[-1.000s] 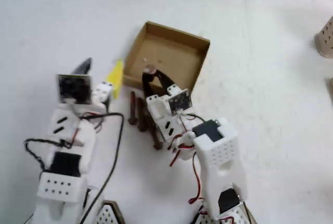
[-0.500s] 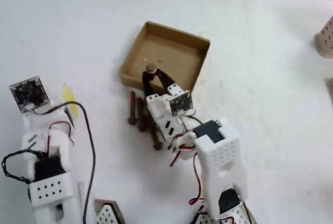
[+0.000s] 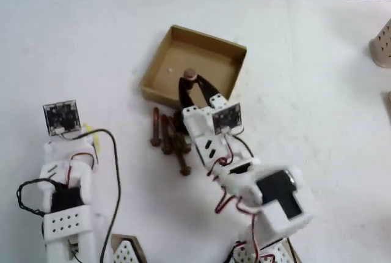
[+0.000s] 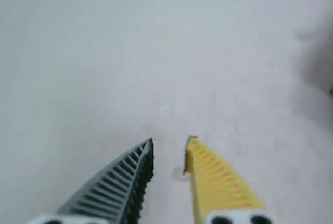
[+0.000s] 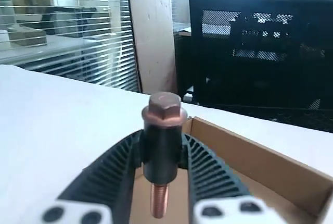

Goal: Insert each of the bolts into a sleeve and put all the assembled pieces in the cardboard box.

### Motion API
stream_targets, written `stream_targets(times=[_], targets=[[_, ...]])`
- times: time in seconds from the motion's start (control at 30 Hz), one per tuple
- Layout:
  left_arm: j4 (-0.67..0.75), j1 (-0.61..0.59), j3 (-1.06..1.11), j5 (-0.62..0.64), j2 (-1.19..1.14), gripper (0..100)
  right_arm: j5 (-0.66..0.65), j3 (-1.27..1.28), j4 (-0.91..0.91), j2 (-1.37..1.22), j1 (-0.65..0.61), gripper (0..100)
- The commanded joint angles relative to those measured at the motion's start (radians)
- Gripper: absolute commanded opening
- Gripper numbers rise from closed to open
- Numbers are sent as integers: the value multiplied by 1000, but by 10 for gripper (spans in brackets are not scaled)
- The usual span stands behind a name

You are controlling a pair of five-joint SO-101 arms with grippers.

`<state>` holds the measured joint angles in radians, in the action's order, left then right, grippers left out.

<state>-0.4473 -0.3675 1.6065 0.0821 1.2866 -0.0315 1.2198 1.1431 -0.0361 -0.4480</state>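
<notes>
The right gripper (image 3: 194, 87) is gripping an assembled bolt (image 5: 165, 110) and sleeve (image 5: 162, 151) upright over the cardboard box (image 3: 208, 38), probably needing only lowering and release, while the narrowly parted left gripper (image 4: 169, 153) is hovering empty.

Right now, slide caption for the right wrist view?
Right gripper shut on a black sleeve with a copper bolt through it, held upright over the cardboard box.
</notes>
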Motion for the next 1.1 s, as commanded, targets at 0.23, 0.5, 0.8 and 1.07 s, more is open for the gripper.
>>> stream_targets(times=[0.23,0.5,0.8,1.07], targets=[[-40,27,-2,-261,18,56,5,-319,-1001,354,77,16],[-40,156,43,-497,22,57,5,-822,-1636,189,105,17],[-81,160,25,-531,19,57,-212,-1212,-1761,-185,174,18],[-80,160,25,-532,19,57,-101,-1413,-1867,-394,176,143]])
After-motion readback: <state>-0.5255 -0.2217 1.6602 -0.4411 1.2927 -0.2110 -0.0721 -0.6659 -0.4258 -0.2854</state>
